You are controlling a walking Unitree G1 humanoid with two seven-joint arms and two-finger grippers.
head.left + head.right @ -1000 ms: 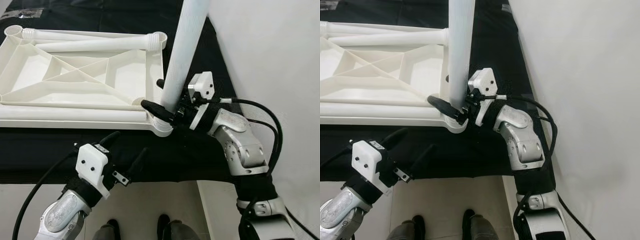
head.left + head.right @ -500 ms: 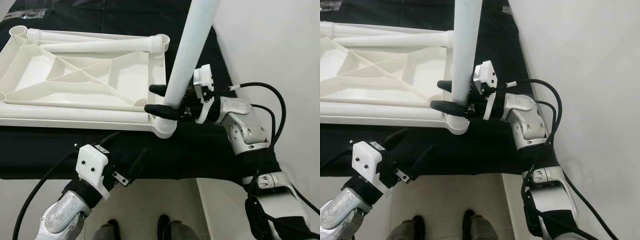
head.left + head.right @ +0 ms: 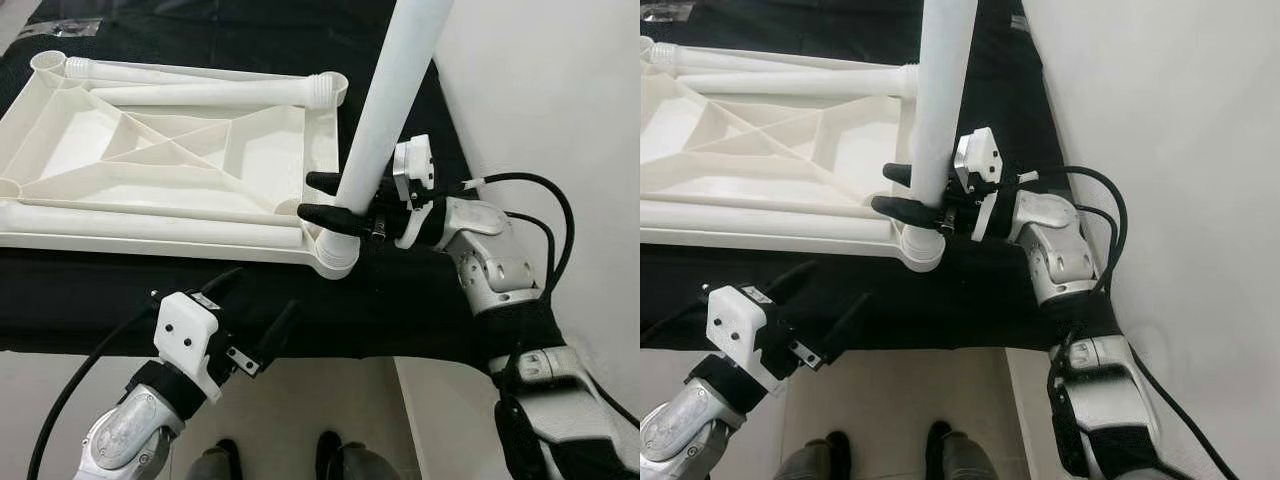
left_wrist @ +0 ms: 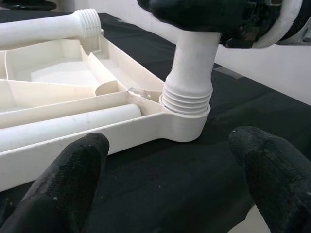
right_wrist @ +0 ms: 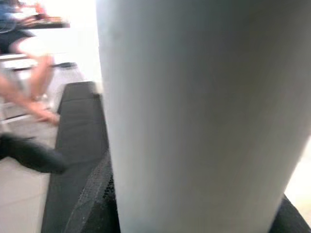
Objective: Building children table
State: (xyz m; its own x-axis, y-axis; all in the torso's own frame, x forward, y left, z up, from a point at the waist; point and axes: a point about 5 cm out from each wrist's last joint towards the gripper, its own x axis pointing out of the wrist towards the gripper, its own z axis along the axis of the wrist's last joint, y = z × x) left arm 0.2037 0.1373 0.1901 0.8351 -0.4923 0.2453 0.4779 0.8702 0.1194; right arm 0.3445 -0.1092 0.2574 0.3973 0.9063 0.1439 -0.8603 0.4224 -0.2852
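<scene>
At centre frame the right gripper (image 3: 322, 198) clamps the upright white leg (image 3: 385, 110), its threaded end in the corner socket (image 3: 336, 256) of the upturned tabletop (image 3: 160, 165). Two loose legs (image 3: 200, 92) lie in its upper part. At lower left the left gripper (image 3: 260, 305) hovers spread wide over black cloth (image 3: 420, 300), apparently touching nothing.

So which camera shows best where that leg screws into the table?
The left wrist view: the leg has its threads seated in the corner socket, seen close. The eye views show the joint small, under the right end effector. The right wrist view has just the leg's side.
</scene>
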